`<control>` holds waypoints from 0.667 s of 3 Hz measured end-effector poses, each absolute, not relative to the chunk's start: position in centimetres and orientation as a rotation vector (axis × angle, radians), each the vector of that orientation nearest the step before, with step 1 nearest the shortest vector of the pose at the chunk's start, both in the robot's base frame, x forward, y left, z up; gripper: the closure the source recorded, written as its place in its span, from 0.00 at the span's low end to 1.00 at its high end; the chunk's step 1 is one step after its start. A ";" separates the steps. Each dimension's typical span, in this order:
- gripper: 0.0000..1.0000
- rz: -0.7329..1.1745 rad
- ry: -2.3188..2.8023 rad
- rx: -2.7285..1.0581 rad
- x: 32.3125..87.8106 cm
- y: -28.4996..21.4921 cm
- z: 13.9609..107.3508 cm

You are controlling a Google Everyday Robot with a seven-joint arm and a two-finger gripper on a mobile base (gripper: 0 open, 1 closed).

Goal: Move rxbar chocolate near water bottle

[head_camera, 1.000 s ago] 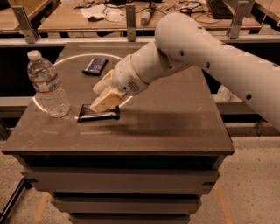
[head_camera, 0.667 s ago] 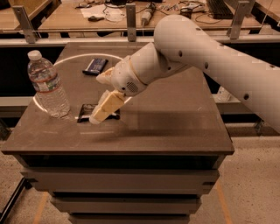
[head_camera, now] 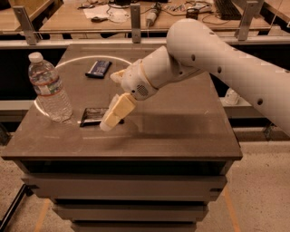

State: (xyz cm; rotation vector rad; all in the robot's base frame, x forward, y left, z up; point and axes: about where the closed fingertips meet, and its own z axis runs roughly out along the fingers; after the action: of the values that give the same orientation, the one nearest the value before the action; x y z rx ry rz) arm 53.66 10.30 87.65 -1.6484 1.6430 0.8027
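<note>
Black rxbar chocolate [head_camera: 93,116] lies at the tip of the end effector [head_camera: 111,121].

You are looking at a dark blue wrapper [head_camera: 98,69] lying inside a white ring [head_camera: 86,59] on the brown table [head_camera: 181,129], behind the gripper [head_camera: 108,124] hanging low at front left. Cables [head_camera: 181,8] are lying on the desk [head_camera: 68,20] beyond.

My claw [head_camera: 108,124] hangs just left of the bench's [head_camera: 181,131] middle, hiding 1 end of the rxbar chocolate [head_camera: 93,115]. The arm [head_camera: 235,59] is cut off at the right edge of view. Print on the dark blue wrapper [head_camera: 98,68] near the back edge is too small to read.
</note>
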 end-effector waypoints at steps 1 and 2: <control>0.00 0.808 1.643 -1.637 54.4 9.2 87.7; 0.00 0.794 1.654 -1.650 55.4 7.4 87.6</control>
State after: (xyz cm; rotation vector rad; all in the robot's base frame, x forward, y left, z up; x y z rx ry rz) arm 55.41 7.39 87.57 -1.6499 1.6543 0.7937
